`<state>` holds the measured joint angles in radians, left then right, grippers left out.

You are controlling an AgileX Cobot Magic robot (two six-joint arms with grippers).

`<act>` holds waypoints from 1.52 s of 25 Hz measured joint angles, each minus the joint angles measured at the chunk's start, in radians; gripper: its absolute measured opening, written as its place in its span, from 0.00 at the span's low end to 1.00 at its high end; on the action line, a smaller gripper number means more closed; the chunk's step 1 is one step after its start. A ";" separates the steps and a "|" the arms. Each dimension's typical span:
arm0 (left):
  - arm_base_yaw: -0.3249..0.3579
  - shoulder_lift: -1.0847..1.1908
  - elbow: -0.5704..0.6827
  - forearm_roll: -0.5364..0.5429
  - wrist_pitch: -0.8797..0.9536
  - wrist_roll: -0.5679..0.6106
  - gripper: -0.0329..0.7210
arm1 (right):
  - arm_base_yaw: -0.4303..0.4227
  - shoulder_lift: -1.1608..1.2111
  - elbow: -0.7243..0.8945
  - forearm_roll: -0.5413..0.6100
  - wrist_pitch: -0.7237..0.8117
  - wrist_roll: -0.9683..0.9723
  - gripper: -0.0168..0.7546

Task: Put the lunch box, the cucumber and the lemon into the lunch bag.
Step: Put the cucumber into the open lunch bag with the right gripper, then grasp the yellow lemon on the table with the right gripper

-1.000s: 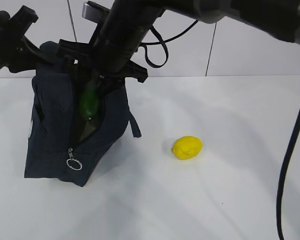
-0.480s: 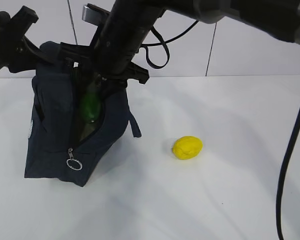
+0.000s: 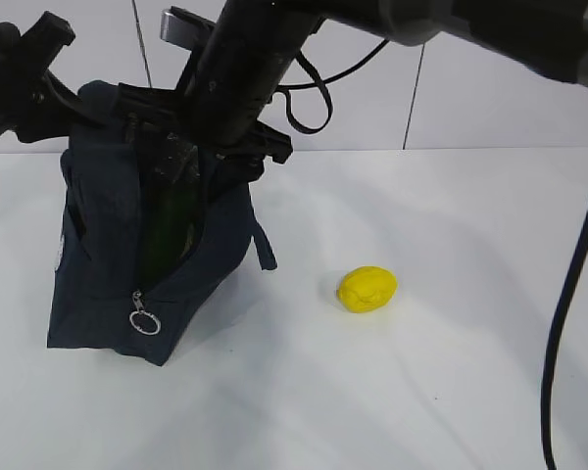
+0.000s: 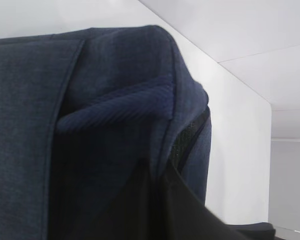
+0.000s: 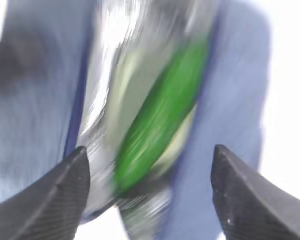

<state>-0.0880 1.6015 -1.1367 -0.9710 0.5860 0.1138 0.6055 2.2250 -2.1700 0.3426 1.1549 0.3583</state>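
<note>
The navy lunch bag (image 3: 108,264) stands at the left with its zipper open. My right gripper (image 3: 208,147) hangs over its mouth, open, fingers (image 5: 60,195) spread wide with nothing between them. The cucumber (image 5: 160,117) lies loose inside the bag below those fingers, blurred; in the exterior view it is a dark green strip (image 3: 167,235) in the opening. Something pale lies under it, too blurred to name, so the lunch box is not clearly seen. My left gripper (image 3: 41,86) is shut on the lunch bag's top edge (image 4: 120,105). The yellow lemon (image 3: 367,289) rests on the table to the right.
The silver ring pull (image 3: 145,321) hangs at the bag's lower front. A cable loop (image 3: 309,103) sticks up behind the right arm. A black cable (image 3: 573,284) runs down the right side. The white table (image 3: 421,392) spreads around the lemon.
The right gripper has opened and the cucumber has slid from its fingers deeper into the bag. Bag, lemon and left gripper have stayed put.
</note>
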 joint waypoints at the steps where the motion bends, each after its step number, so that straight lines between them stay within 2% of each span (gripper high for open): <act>1: 0.000 0.000 0.000 0.000 0.000 0.000 0.04 | 0.000 0.002 -0.005 0.000 0.008 -0.008 0.76; 4: 0.000 0.000 0.000 0.000 0.000 0.000 0.04 | 0.000 0.002 -0.058 -0.034 0.061 -0.047 0.76; 9: 0.000 0.000 0.000 0.000 0.000 0.000 0.04 | 0.000 -0.002 -0.184 -0.186 0.085 -0.127 0.76; 13: 0.000 0.000 0.000 0.002 0.000 0.004 0.04 | 0.000 -0.026 -0.192 -0.297 0.094 -0.147 0.76; 17: 0.000 0.000 0.000 0.018 0.010 0.006 0.04 | 0.000 -0.039 -0.176 -0.335 0.095 -0.150 0.76; 22: 0.000 0.000 0.000 0.026 0.014 0.006 0.04 | 0.000 -0.086 -0.067 -0.343 0.095 -0.166 0.76; 26: 0.000 0.000 0.000 0.028 0.014 0.008 0.04 | 0.000 -0.153 0.080 -0.363 0.095 -0.188 0.76; 32: 0.000 0.000 0.000 0.030 0.018 0.022 0.03 | 0.000 -0.295 0.351 -0.472 0.095 -0.217 0.76; 38: 0.000 0.000 0.000 0.030 0.020 0.026 0.03 | 0.000 -0.345 0.492 -0.560 0.093 -0.222 0.76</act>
<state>-0.0880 1.6015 -1.1367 -0.9411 0.6063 0.1401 0.6055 1.8798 -1.6784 -0.2170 1.2480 0.1368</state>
